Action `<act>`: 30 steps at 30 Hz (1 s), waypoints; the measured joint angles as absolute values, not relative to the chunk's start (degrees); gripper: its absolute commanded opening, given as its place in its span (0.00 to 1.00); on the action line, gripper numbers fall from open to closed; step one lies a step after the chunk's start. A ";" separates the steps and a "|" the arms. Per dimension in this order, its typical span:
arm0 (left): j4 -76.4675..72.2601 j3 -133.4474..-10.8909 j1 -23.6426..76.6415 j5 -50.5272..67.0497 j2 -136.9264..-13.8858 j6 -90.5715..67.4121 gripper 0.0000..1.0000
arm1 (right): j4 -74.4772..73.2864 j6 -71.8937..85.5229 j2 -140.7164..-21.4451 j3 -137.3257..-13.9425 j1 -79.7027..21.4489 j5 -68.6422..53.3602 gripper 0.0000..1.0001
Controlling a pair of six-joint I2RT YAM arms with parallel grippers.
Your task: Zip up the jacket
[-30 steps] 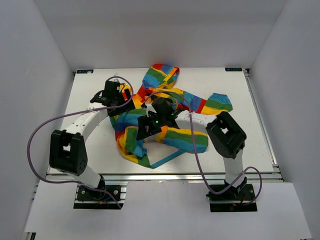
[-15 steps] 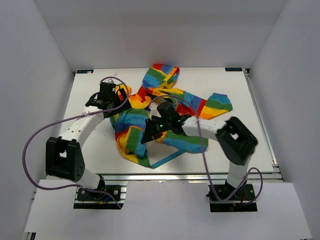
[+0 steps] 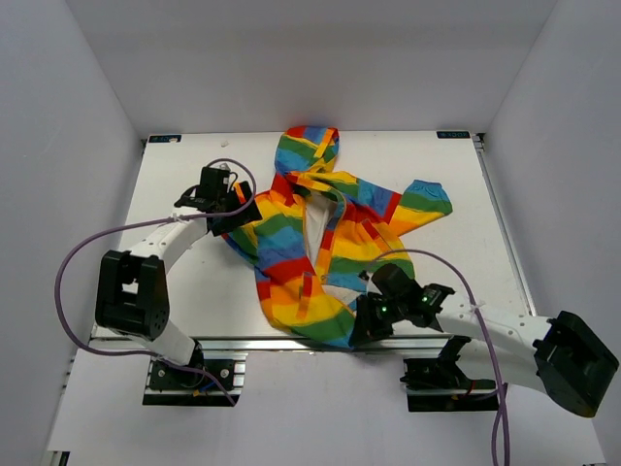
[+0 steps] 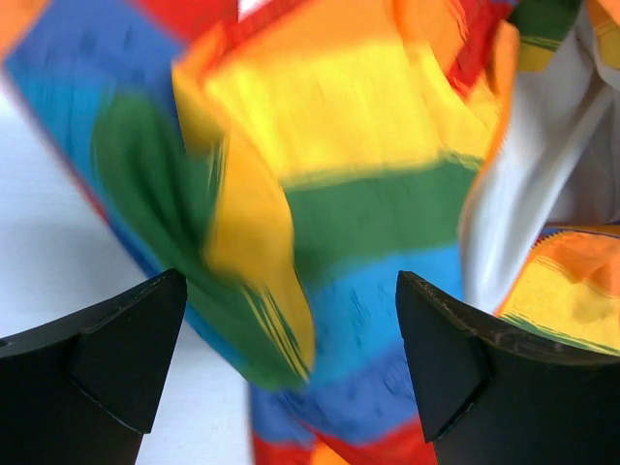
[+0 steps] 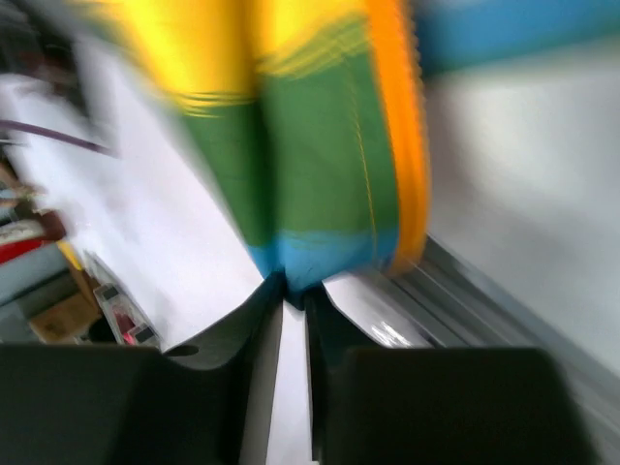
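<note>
Top view: the jacket [image 3: 310,243] lies spread in the middle of the worktop [image 3: 466,194], hood at frame top, hem at the bottom edge. Its long axis, and the open front showing white lining [image 3: 315,225], run top to bottom. The left end effector [image 3: 231,206] sits at the garment's upper-left flank, well off the opening. The right end effector [image 3: 361,325] is at the lower-right hem corner, by the worktop's near rim. My read is that the zipper base is at the hem just left of the right arm, so the right arm is the nearer one and the pull direction is toward frame top. Left wrist view: the left end effector [image 4: 291,358] is spread wide with nothing clamped. The striped panel [image 4: 368,194] lies straight ahead, and the lining [image 4: 523,194] and front edge are off to upper right. Right wrist view is blurred. The right end effector [image 5: 294,305] is closed to a sliver, apparently pinching the blue hem corner [image 5: 320,257]. The orange zipper band [image 5: 395,126] runs up from just right of the tips. I cannot make out a slider.
</note>
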State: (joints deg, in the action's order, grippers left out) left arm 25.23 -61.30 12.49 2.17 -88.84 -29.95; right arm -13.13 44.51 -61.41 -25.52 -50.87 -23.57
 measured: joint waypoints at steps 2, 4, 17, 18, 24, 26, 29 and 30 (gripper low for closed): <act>24.77 -61.28 12.49 3.18 -90.00 -29.91 0.98 | -17.43 46.00 -60.25 -22.72 -50.89 -22.61 0.32; 24.75 -61.28 12.49 4.03 -91.13 -29.85 0.98 | -21.37 46.46 -58.70 -22.39 -51.05 -22.17 0.53; 26.87 -70.61 26.61 1.26 -92.44 -26.98 0.98 | -32.77 35.66 -61.67 -50.70 -46.78 -1.34 0.89; 25.74 -69.52 27.35 2.50 -92.36 -27.11 0.98 | -32.49 35.20 -63.16 -50.83 -44.82 -0.21 0.89; 26.94 -64.64 26.96 3.40 -97.89 -28.51 0.98 | -29.47 32.16 -74.87 -50.17 -34.11 -0.16 0.89; 27.46 -64.66 26.63 1.96 -101.80 -28.60 0.98 | -28.60 31.16 -77.91 -49.98 -32.97 -0.19 0.89; 27.79 -67.51 26.33 -0.03 -104.60 -28.75 0.98 | -27.44 29.78 -81.71 -49.95 -32.21 -0.19 0.89; 27.83 -68.60 26.13 -0.80 -105.84 -28.62 0.98 | -27.00 29.39 -82.83 -49.95 -31.99 -0.23 0.89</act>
State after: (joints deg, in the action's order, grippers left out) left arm 27.83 -68.60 26.13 -0.80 -105.84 -28.62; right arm -27.00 29.39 -82.83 -49.95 -31.99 -0.23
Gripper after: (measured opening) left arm 0.981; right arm 0.894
